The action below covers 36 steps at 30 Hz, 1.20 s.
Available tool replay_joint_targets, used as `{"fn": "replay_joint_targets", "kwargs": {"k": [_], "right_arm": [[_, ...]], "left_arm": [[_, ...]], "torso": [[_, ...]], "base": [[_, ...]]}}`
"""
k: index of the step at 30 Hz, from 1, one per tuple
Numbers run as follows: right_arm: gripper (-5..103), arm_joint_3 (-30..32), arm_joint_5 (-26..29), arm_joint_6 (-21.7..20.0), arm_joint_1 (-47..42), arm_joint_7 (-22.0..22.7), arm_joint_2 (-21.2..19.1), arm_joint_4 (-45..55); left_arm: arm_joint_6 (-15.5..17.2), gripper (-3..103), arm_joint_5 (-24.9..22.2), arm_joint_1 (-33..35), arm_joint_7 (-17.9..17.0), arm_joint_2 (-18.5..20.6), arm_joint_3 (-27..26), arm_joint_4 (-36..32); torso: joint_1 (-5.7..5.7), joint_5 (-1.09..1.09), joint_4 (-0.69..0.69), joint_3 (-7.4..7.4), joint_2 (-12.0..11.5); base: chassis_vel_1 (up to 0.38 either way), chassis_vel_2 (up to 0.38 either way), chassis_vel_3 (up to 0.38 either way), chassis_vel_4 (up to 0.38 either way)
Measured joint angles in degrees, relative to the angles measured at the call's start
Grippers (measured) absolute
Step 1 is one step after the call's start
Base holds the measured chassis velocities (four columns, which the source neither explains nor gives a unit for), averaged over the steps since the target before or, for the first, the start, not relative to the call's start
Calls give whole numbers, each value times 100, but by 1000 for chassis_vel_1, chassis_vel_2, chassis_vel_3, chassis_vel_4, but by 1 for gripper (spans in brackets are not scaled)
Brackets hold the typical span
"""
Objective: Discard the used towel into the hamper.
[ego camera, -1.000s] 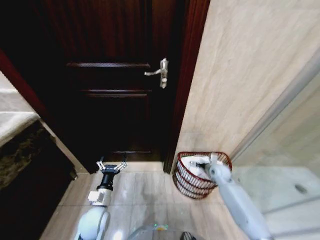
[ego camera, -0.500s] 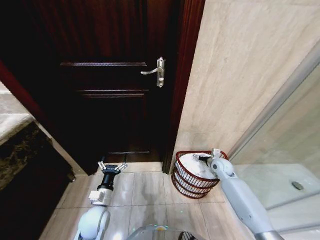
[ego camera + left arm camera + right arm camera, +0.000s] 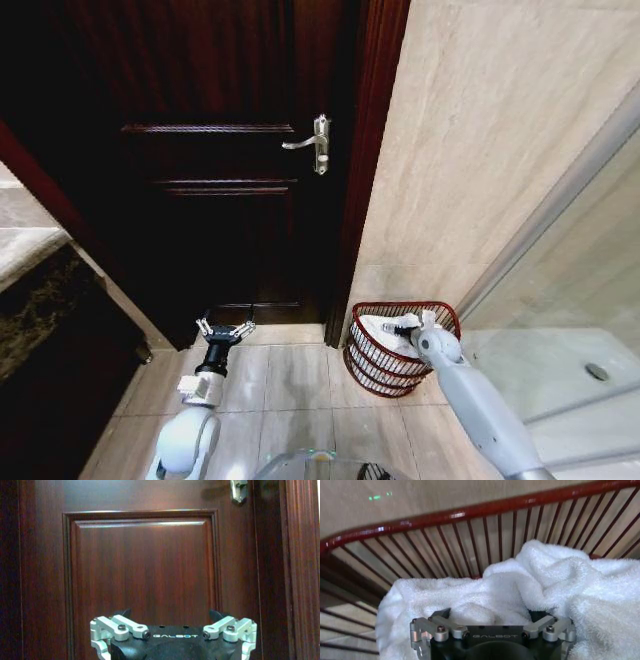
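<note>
One towel [image 3: 520,588] fills hamper [image 3: 372,362]; right tool [image 3: 490,617] seemingly open.

The towel [image 3: 385,328] lies in the hamper [image 3: 375,366], which stands on the floor [image 3: 300,385] against the wall [image 3: 460,180], right of the door [image 3: 220,150].

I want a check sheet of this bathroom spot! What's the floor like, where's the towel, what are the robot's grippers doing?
Surface: beige tiled floor, bare in front of the door.
Job's things: white towel lies bunched inside the hamper, which stands on the floor by the wall.
Clutter: nothing seen.
Grippers: right gripper is inside the hamper, fingers spread against the towel; left gripper is open, low, facing the door.
Cables: nothing seen.
Surroundings: dark wooden door with a metal handle, glass shower panel.
</note>
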Motion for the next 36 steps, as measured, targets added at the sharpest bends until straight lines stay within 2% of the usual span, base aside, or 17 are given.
{"fn": "replay_joint_targets", "kwargs": {"k": [10,13,17,20,21,22,23,24,25,26,27,28,30,32,33,36], "right_arm": [[100,85,-107,4,172,-43,181,-315],[100,203,-85,2,187,133,161,-109],[100,528,-84,306,-184,569,-35,1014],[100,707,-275,494,-445,580,-84,1546],[100,837,-468,671,-682,551,-92,1916],[100,1046,-884,1010,-1083,325,-58,2401],[100,1046,-884,1010,-1083,325,-58,2401],[100,1165,-1184,1283,-1340,70,5,2636],[100,1329,-1797,1929,-1784,-351,151,2961],[100,1415,-2251,2409,-2056,-561,289,3121],[100,1415,-2251,2409,-2056,-561,289,3121],[100,1450,-2462,2614,-2177,-636,364,3190],[100,1631,-3392,3610,-2715,-943,827,3446],[100,1746,-3972,4136,-3158,-1068,1258,3666],[100,1746,-3972,4136,-3158,-1068,1258,3666],[100,1793,-4434,4502,-3650,-1101,1623,3955]], "left_arm": [[2,100,73,6,7,-67,19,-14],[0,100,71,46,6,-66,5,-64],[-23,100,39,115,-15,-96,-20,-130],[-44,100,37,139,-21,-127,-16,-133],[-62,100,37,153,-21,-150,-10,-133],[-76,100,33,179,-36,-186,7,-133],[-76,100,33,179,-36,-186,7,-133],[-83,100,33,192,-62,-216,23,-133],[-89,100,16,227,-101,-262,58,-142],[-83,100,-12,263,-114,-288,83,-161],[-83,100,-12,263,-114,-288,83,-161],[-80,100,-30,280,-121,-299,92,-172],[-70,100,-144,363,-131,-334,135,-214],[-69,100,-250,428,-121,-317,157,-227],[-69,100,-250,428,-121,-317,157,-227],[-79,100,-331,506,-90,-303,165,-274]], "torso": [[0,2,0,1,0],[1,5,0,2,-1],[1,-1,-4,2,0],[1,3,-1,2,-1],[1,-1,0,1,0],[1,-4,-2,0,-1],[1,-4,-2,0,-1],[1,0,-3,1,0],[0,2,-4,0,0],[0,-2,-2,0,0],[0,-2,-2,0,0],[0,-2,-1,0,0],[0,0,0,0,0],[0,1,-1,0,0],[0,1,-1,0,0],[0,-1,1,0,0]], "base": [[0,0,0,0],[0,0,0,0],[0,0,0,0],[0,0,0,0],[0,0,0,0],[0,0,0,0],[0,0,0,0],[0,0,0,0],[0,0,0,0],[0,0,0,0],[0,0,0,0],[0,0,0,0],[0,0,0,0],[0,0,0,0],[0,0,0,0],[0,0,0,0]]}}
